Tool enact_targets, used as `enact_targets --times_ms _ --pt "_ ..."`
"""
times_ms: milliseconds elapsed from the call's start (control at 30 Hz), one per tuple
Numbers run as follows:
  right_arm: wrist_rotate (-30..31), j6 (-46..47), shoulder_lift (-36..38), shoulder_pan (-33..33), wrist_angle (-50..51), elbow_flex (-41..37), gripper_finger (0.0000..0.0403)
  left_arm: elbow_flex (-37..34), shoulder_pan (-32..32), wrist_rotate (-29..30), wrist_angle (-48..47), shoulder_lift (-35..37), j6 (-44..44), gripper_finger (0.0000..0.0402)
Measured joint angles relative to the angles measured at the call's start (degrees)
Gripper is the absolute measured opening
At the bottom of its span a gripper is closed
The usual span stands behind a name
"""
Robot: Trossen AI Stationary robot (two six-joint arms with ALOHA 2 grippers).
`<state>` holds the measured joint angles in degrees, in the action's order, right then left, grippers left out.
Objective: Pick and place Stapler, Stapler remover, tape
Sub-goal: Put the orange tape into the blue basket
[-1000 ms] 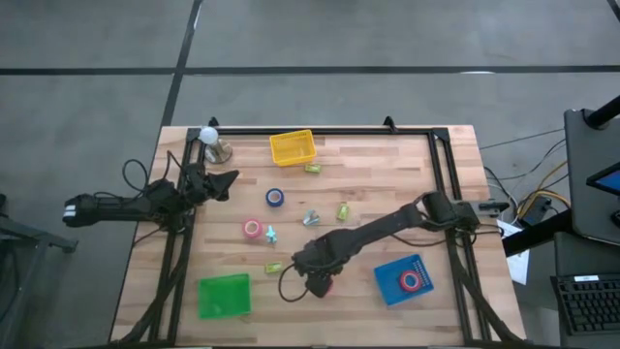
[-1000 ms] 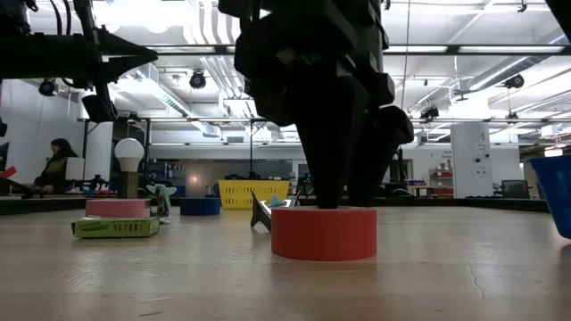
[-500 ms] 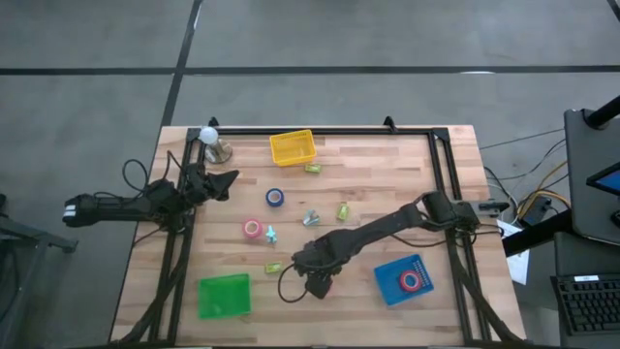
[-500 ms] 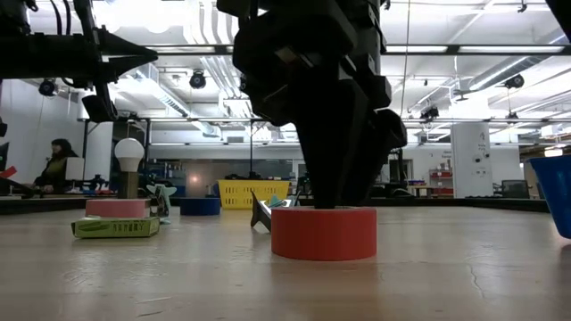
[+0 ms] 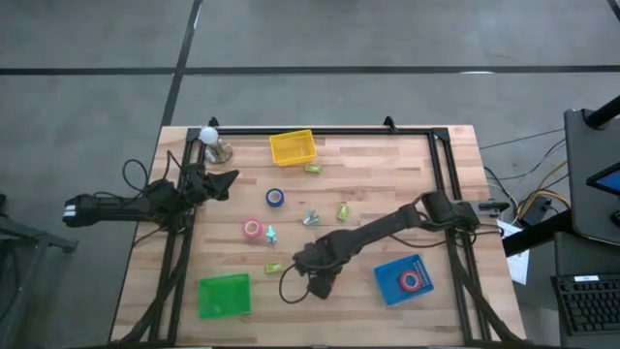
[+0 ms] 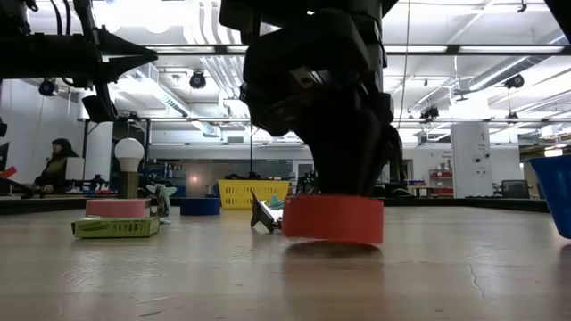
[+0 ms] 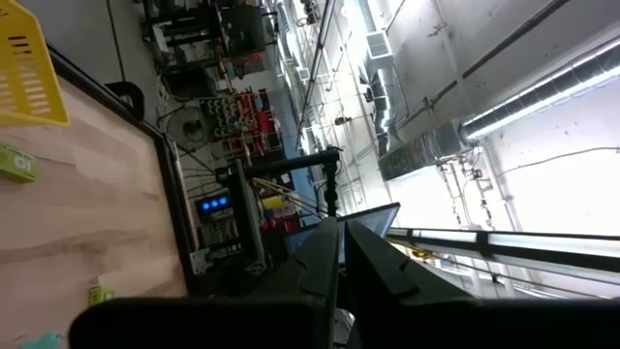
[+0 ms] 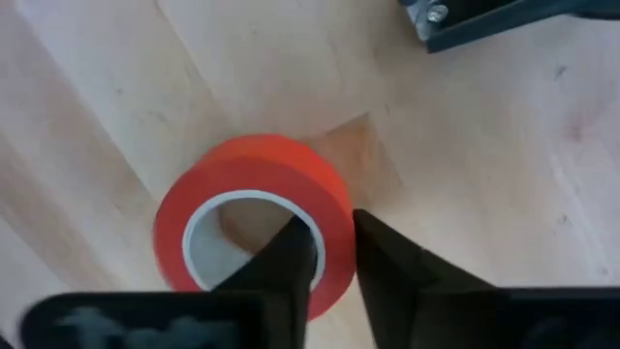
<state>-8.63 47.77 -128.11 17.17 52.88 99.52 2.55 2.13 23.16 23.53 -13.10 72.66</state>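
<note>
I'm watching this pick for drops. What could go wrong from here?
The right gripper pinches only one wall of the red tape roll, one finger inside the hole, so the roll could swing or slip. In the low view the roll hangs barely off the table and could drag.

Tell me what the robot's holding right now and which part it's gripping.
The right gripper pinches the red tape roll by its wall, one finger inside the hole, one outside. The left gripper holds nothing.
</note>
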Motion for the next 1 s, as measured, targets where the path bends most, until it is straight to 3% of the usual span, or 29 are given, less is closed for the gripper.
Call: enact_targets --times_ms 67,233,533,733,1000 --pt "-0.5 0.0 0.8 -0.1 0.9 0.3 0.0031 0.0 0.0 -0.1 0.0 0.0 0.0 0.0026" --pt "-0.2 1.5 6.3 -0.1 4.8 0.6 0.0033 0.0 0.0 -0.1 0.0 0.0 0.1 0.0026" --pt "6.6 7.6 18.4 1.0 18.9 0.5 0.0037 0.0 0.0 0.8 0.0 0.0 1.4 0.0026" --pt "11.7 15.8 25.1 3.9 25.3 0.5 0.0037 0.0 -0.1 1.2 0.5 0.0 3.9 0.0026" --pt "11.7 26.2 30.2 11.0 32.0 -6.4 0.0038 0.0 0.0 3.1 1.0 0.0 4.3 0.0026"
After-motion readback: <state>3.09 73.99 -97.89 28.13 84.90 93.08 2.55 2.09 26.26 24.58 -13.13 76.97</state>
